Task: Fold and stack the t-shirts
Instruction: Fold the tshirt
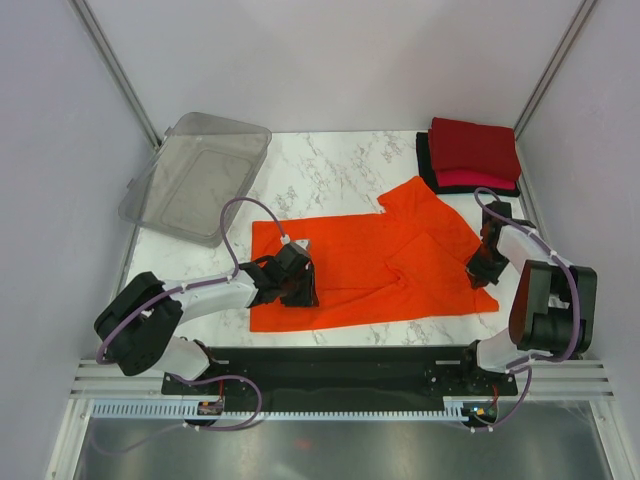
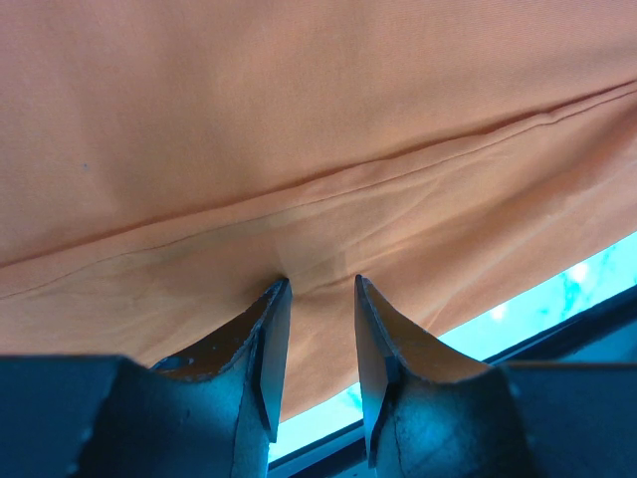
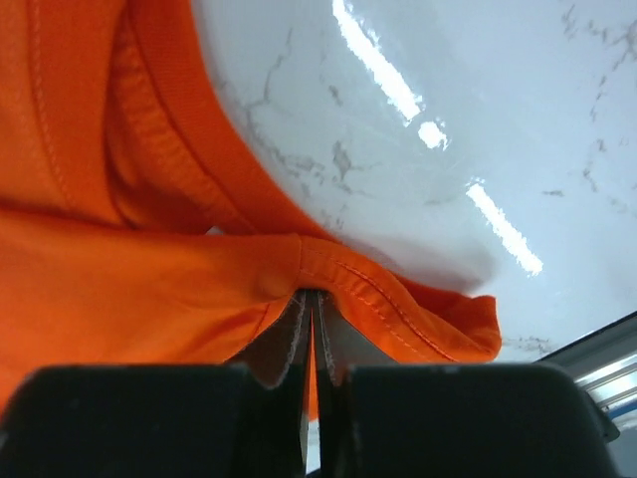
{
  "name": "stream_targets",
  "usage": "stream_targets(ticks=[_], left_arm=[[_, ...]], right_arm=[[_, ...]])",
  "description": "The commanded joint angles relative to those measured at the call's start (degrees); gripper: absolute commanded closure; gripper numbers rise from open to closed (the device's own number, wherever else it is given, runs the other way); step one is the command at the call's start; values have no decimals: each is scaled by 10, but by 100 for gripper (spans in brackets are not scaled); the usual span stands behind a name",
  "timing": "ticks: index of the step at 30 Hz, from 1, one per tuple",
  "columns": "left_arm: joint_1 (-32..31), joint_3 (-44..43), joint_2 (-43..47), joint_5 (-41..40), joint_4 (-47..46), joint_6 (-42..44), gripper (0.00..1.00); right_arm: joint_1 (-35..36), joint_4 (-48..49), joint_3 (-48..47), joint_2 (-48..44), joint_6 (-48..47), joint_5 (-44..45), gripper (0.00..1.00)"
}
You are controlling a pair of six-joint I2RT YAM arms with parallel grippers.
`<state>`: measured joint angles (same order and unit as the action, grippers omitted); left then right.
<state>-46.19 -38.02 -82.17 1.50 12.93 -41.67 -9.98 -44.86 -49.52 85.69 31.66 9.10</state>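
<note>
A bright orange t-shirt [image 1: 370, 265] lies spread across the marble table [image 1: 330, 170], its right part rumpled and partly folded over. My left gripper [image 1: 298, 276] stands on the shirt's left part, open, with both tips pressing into the cloth [image 2: 299, 119] just below a seam; nothing sits between the jaws [image 2: 318, 285]. My right gripper [image 1: 487, 262] is at the shirt's right edge, shut on a stitched hem of the orange cloth [image 3: 119, 289], which bunches over the tips [image 3: 314, 295]. Folded t-shirts [image 1: 472, 152] are stacked at the back right: dark red on top, pinkish-red under it, black at the bottom.
A clear plastic bin [image 1: 200, 178] rests tilted at the back left corner. Grey walls with metal posts close in the table on three sides. A black strip [image 1: 350, 360] carrying the arm bases runs along the near edge.
</note>
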Motion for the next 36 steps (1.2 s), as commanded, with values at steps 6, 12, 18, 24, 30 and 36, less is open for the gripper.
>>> stream_targets(ticks=[6, 12, 18, 24, 30, 36], left_arm=[[2, 18, -5, -44, 6, 14, 60], [2, 7, 23, -27, 22, 18, 59], [2, -26, 56, -1, 46, 15, 57], [6, -42, 45, -28, 60, 12, 57], [73, -35, 37, 0, 57, 5, 58], [95, 25, 60, -36, 46, -9, 59]], right_arm=[[-1, 46, 14, 15, -19, 108, 93], [0, 22, 3, -30, -6, 74, 89], [0, -9, -3, -69, 28, 29, 88], [0, 34, 40, -55, 32, 58, 87], [0, 67, 64, -24, 31, 78, 90], [-2, 63, 86, -73, 52, 115, 87]])
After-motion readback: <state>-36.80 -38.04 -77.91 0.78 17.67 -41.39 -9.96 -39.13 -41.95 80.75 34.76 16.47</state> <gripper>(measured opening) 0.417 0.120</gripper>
